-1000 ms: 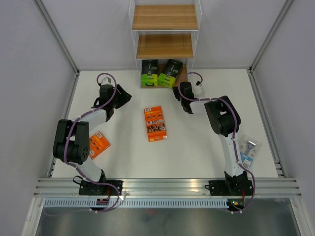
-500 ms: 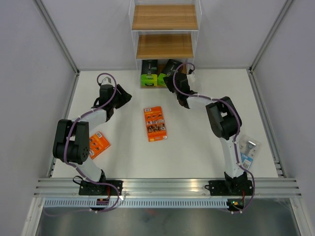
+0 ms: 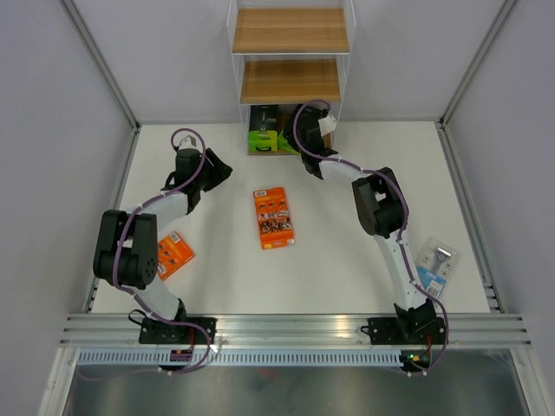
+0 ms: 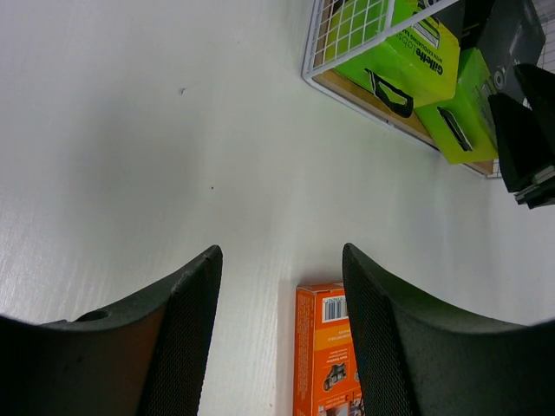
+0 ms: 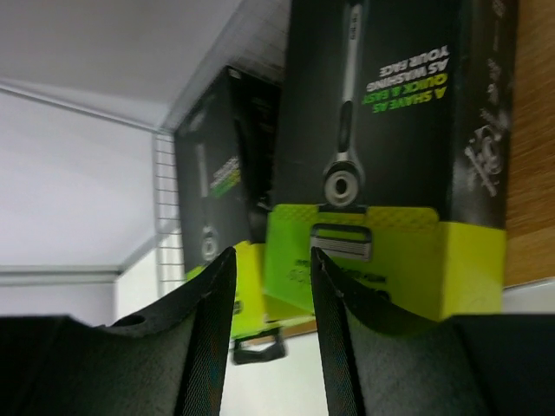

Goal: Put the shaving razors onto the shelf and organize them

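Note:
The shelf [image 3: 290, 30] stands at the back centre. Two green-and-black razor packs [image 3: 260, 136] stand on its bottom board. My right gripper [image 3: 297, 132] is open at that tier. In the right wrist view its fingers [image 5: 273, 253] frame the gap between the left pack [image 5: 221, 199] and the right pack [image 5: 390, 173], holding nothing. One orange pack [image 3: 273, 217] lies mid-table. Another orange pack [image 3: 176, 252] lies by the left arm. The light blue blister pack [image 3: 436, 264] lies at the right. My left gripper [image 3: 217, 169] is open and empty, with the orange pack [image 4: 325, 347] ahead of its fingers [image 4: 279, 251].
Grey walls close in the table on the left, right and back. The shelf's white wire side [image 4: 347, 26] and both green packs [image 4: 408, 61] show in the left wrist view, with the right gripper [image 4: 525, 130] beside them. The right arm's cable [image 3: 316, 108] loops by the shelf front.
My right gripper has moved left and forward to the shelf's bottom tier and now covers most of the right green pack from above. The left arm has not moved.

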Tool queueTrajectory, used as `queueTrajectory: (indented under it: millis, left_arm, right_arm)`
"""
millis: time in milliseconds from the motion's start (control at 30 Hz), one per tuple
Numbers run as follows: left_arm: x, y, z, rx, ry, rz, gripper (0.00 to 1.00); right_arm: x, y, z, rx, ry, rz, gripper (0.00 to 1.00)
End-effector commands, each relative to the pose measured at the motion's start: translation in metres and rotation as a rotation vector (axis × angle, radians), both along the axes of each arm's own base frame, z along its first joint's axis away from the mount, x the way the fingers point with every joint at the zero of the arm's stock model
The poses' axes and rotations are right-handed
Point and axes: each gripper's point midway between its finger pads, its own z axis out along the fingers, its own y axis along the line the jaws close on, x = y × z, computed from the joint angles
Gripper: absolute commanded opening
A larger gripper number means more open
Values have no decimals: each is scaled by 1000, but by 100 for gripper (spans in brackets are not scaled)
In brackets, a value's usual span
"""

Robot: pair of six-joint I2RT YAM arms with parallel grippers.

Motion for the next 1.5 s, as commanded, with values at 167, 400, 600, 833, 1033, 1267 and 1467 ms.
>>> queueTrajectory:
  millis: [167,400,600,833,1033,1267,1467]
  left_arm:
    - [16,3,14,26,-59,-5,63]
    - [16,3,16,26,-62,-1,63]
    - [15,3,19,20,-63,2,63]
    - [14,3,21,13,-64,2,63]
    - [14,2,21,11,-64,-4,63]
    - [11,0,26,14,-75,-20,63]
    - [5,-6,36,0,-96,-51,63]
  right_arm:
    - [2,-33,-30,-329,93,-31,47]
    - [-15,-58,-57,-514,178,-25,48]
    - [-30,-85,-81,-609,272,-34,48]
    - [-31,-108,-76,-719,285,-41,48]
    - [-21,-113,-69,-733,263,-22,48]
    - [-25,-115,-51,-731,227,3,47]
    - [-46,-99,30,-625,21,57,52]
